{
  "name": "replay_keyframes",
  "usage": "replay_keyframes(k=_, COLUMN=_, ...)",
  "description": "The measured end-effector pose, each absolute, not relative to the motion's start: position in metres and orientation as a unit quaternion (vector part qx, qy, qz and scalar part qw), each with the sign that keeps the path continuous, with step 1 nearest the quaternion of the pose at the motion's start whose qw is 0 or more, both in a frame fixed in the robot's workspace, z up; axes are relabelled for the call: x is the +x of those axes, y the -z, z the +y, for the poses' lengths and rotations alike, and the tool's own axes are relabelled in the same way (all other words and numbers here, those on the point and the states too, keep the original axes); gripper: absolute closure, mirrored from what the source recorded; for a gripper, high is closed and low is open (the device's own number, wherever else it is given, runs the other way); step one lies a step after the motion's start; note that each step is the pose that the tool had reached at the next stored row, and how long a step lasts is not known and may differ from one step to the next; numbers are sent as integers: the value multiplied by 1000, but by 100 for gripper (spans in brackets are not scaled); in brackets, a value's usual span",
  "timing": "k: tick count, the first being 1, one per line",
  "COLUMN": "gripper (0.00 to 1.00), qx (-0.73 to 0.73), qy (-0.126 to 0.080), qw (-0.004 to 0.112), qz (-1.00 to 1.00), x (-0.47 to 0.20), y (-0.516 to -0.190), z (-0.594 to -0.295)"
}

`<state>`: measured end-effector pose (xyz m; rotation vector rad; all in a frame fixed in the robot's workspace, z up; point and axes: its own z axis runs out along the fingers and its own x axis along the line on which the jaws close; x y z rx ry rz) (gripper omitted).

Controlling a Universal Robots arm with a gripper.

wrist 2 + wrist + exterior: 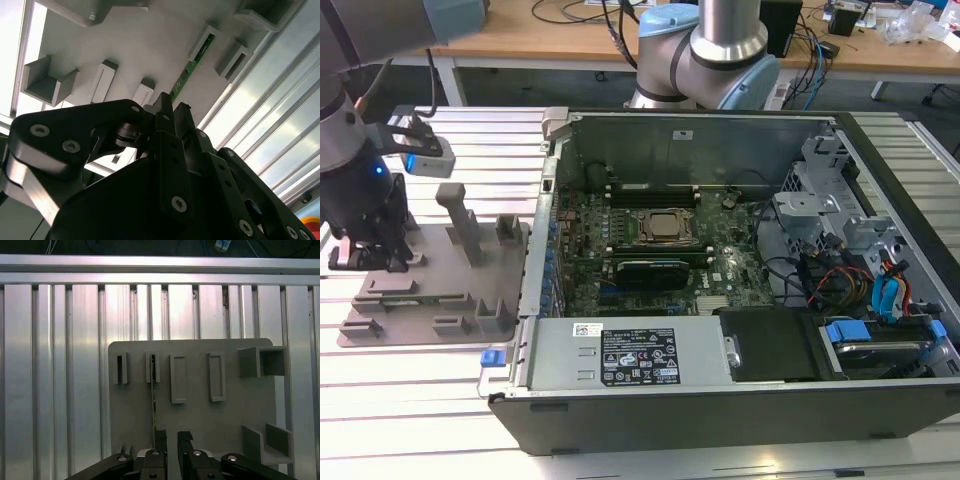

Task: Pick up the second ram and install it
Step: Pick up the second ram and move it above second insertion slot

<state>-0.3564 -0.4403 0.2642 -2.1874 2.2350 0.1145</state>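
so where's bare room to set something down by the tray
Free: the table slats in front of the grey tray, toward the exterior camera, and the strip behind it beside the computer case. Crowded: the tray, with posts, the second ram and the gripper over it; the case interior.

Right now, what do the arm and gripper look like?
The arm has silver-grey tubes with light-blue joint caps. The wrist is dark, with a small blue light and a pale box beside it. The gripper is black, built of flat linkage plates with silver screw heads.
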Motion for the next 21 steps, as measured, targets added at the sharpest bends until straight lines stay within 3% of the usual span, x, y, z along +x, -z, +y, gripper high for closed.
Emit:
replay_keyframes(k=12, gripper=76, qx=-711, qy=-36, qw=5, qz=702, x=-357, y=-247, z=-442)
replay_keyframes(k=21, gripper=76, qx=-711, qy=-36, qw=5, qz=702, x=-359, y=-217, z=-455)
